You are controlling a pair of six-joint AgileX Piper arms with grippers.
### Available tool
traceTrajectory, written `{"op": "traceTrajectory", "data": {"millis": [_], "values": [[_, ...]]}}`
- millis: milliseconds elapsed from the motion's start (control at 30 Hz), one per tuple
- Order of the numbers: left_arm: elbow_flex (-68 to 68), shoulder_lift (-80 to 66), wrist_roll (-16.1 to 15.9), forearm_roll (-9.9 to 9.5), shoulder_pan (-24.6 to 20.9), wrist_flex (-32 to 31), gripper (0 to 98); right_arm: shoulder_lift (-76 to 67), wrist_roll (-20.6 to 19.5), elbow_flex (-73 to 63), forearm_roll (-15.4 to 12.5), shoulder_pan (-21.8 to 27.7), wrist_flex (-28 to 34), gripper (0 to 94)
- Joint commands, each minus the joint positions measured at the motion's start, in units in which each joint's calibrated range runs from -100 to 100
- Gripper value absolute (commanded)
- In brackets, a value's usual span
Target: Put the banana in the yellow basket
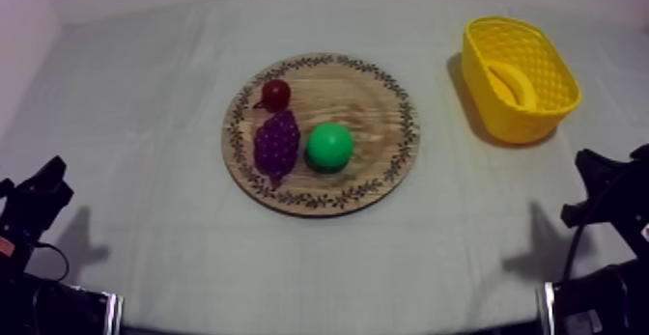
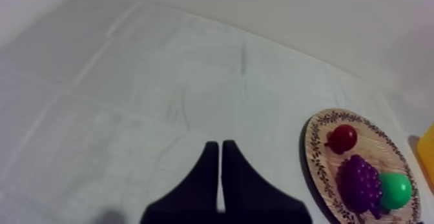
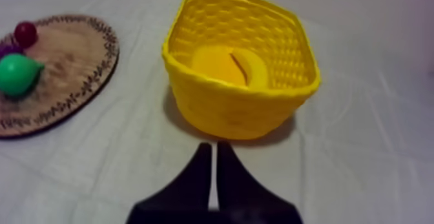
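Note:
The banana point(image 1: 512, 84) lies inside the yellow basket point(image 1: 555, 102) at the table's right; from the right wrist the banana point(image 3: 231, 65) rests on the floor of the basket point(image 3: 213, 107). The round wooden board point(image 1: 381, 117) in the middle carries a small red fruit point(image 1: 276, 93), a bunch of grapes point(image 1: 277, 142) and a green pear point(image 1: 329, 147). My left gripper point(image 1: 50, 177) hovers at the left, its fingers together as a narrow wedge point(image 2: 219, 150), shut on nothing. My right gripper point(image 1: 591, 161) hovers at the right, shut point(image 3: 211, 150), just in front of the basket.
The grey-white cloth point(image 1: 145, 97) covers the table. In the left wrist view the board point(image 2: 320, 168) with the red fruit point(image 2: 343, 137), grapes point(image 2: 358, 181) and pear point(image 2: 394, 190) lies off to the side of my fingers.

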Motion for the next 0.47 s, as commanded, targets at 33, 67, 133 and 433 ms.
{"op": "traceTrajectory", "data": {"millis": [33, 67, 133, 433], "values": [[0.03, -0.03, -0.01, 0.02, 0.03, -0.02, 0.1, -0.04, 2.05, 0.05, 0.01, 0.02, -0.1, 0.3], [0.03, -0.03, -0.01, 0.02, 0.03, -0.02, 0.1, -0.04, 1.93, 0.05, 0.01, 0.02, -0.1, 0.3], [0.03, -0.03, -0.01, 0.02, 0.03, -0.02, 0.1, -0.04, 1.77, 0.05, 0.01, 0.02, -0.1, 0.3], [0.03, -0.03, -0.01, 0.02, 0.03, -0.02, 0.1, -0.04, 1.62, 0.05, 0.01, 0.02, -0.1, 0.3]]}}
